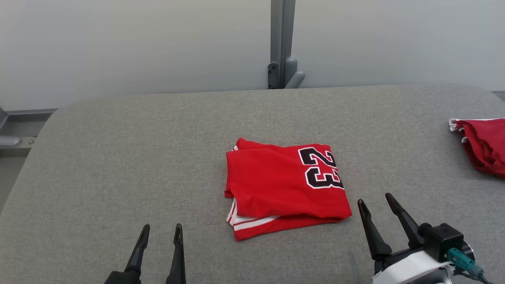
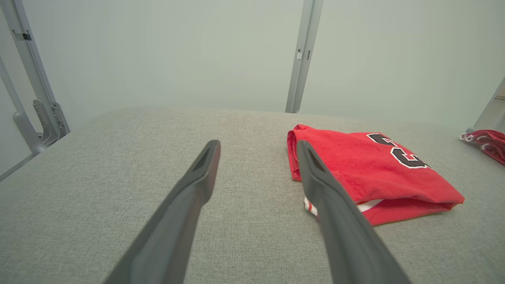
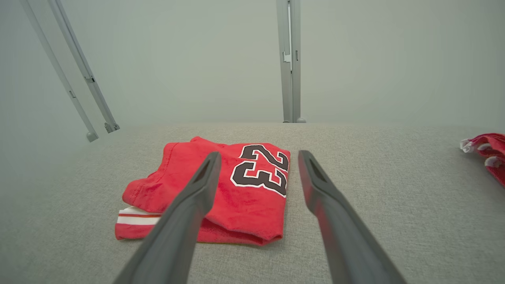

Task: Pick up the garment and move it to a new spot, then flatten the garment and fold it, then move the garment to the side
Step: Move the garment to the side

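Red garment (image 1: 276,185) lies folded, left end effector (image 1: 162,226) and right end effector (image 1: 375,198) open and empty; next, probably, grip and shift it aside.

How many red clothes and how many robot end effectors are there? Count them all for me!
Red garments: 2 (folded number 23 jersey, second red garment)
End effectors: 2 (left end effector, right end effector, both open)
Total: 4

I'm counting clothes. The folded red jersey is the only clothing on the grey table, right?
No. The head view shows a second white-trimmed red garment at the right edge of the grey fabric table, apart from the folded red number-23 jersey.
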Controlling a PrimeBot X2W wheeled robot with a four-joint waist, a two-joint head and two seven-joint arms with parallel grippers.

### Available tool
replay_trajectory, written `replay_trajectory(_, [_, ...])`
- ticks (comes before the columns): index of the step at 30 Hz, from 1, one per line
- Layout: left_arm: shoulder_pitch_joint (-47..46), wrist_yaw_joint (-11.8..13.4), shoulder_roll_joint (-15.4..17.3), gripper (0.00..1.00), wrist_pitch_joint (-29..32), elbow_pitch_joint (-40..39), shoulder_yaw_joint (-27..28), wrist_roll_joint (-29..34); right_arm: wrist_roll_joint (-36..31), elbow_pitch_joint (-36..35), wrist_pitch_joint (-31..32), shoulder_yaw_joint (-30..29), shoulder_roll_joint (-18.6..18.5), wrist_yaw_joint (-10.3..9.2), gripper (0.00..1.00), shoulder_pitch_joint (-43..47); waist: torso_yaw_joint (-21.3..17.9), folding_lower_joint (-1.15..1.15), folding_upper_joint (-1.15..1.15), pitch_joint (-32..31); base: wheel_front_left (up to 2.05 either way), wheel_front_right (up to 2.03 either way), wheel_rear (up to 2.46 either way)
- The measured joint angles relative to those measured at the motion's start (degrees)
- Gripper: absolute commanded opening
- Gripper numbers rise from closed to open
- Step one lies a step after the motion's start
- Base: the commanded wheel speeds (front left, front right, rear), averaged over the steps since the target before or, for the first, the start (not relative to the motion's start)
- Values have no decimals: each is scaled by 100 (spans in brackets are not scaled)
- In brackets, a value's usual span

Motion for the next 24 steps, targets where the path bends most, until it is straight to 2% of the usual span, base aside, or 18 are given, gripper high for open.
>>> replay_trajectory(4, [-110, -18, -1, 100, 0, -43, -89, 42, 388, 310, 1, 35, -58, 0, 100, -288, 56, 0, 0, 111, 0, 0, 0])
replay_trajectory(8, [-207, -62, 0, 100, 0, -75, -189, 93, 1280, 896, 0, 48, -92, -1, 100, -646, 140, 0, 0, 255, 0, 0, 0])
replay_trajectory(14, [-441, -109, 0, 100, 0, -109, -310, 125, 2675, 1479, 1, 481, -543, -1, 100, -1436, 300, 0, 0, 549, 0, 0, 0])
replay_trajectory(18, [-593, -125, 0, 100, 0, -80, -374, 87, 3732, 1873, 18, 1048, -900, -1, 100, -1822, 418, 0, 0, 770, 0, 0, 0])
replay_trajectory(24, [-776, -162, 0, 100, 0, -52, -483, 62, 5314, 2051, 559, 1605, -1352, -2, 100, -2321, 601, 0, 0, 1070, 0, 0, 0])
